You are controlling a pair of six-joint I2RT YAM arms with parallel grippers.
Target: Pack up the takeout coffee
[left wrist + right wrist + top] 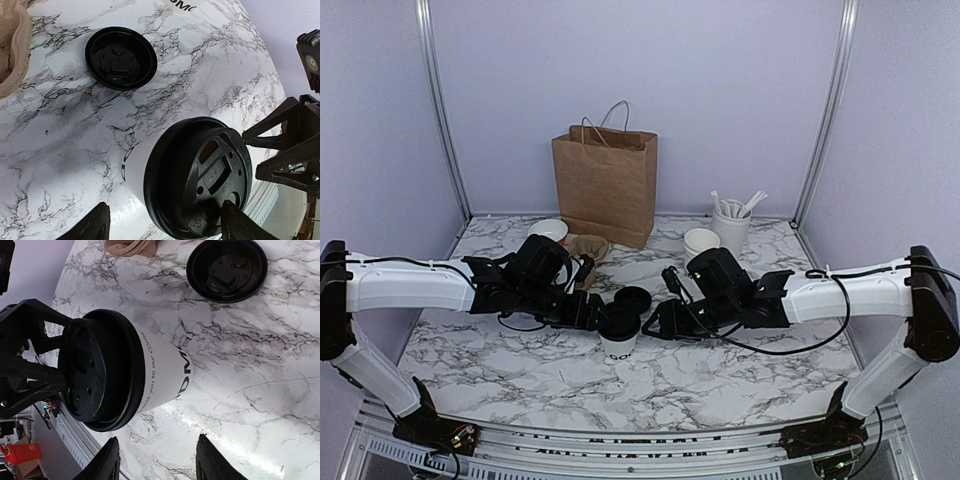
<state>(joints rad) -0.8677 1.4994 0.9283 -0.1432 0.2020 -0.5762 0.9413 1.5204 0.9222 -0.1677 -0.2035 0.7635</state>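
— Wrist views, close up: left gripper (165, 206) jaws stand wide at the coffee cup's lid. Right gripper (158, 440) jaws are half apart, empty, just short of it.

— White cup, dark lettering low, black lid (112, 365) on. Only overhead shows it upright, near-centre on the table (500, 370), spare lid (633, 297) behind, paper bag (607, 185) farthest.

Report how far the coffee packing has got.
Done: the white paper cup carries its black lid. In hand: the left claw stands open at the edge of that lid and the right claw open beside the cup; neither visibly grips it. Remaining: the cup stands on the marble table, not yet in the brown paper bag at the back. A second black lid lies loose behind it.
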